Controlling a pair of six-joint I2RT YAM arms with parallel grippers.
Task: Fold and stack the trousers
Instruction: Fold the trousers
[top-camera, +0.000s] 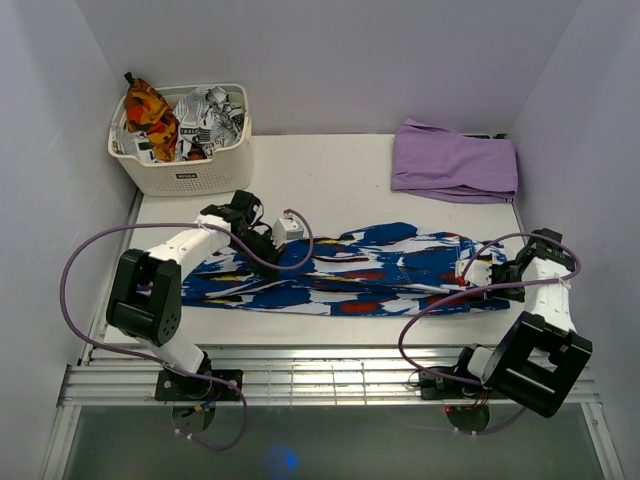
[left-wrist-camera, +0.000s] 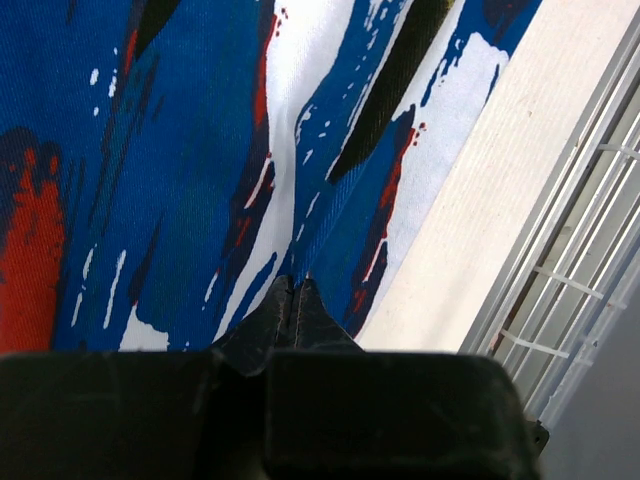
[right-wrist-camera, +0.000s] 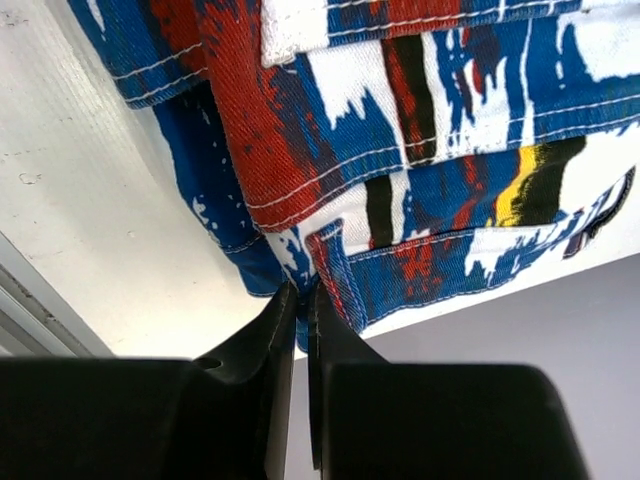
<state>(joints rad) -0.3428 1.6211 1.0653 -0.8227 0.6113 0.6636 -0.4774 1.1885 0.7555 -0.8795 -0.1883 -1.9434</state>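
The trousers (top-camera: 340, 272) are bright blue with brush-stroke streaks of white, red and black, plus a yellow dash beside white-stitched seams in the right wrist view. The basket (top-camera: 190, 180) is cream-white; of the clothes in it, the orange-red garment (top-camera: 150, 110) carries yellow and dark patches, and the printed garment (top-camera: 207, 115) is black-and-white. The lilac garment (top-camera: 455, 162) is plain, unpatterned purple, and the table (top-camera: 330, 180) is white.

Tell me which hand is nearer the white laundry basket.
Left. The left hand is on the trousers just in front of the basket, slightly to its right; the right hand is at the trousers' opposite end, across the table from the basket.
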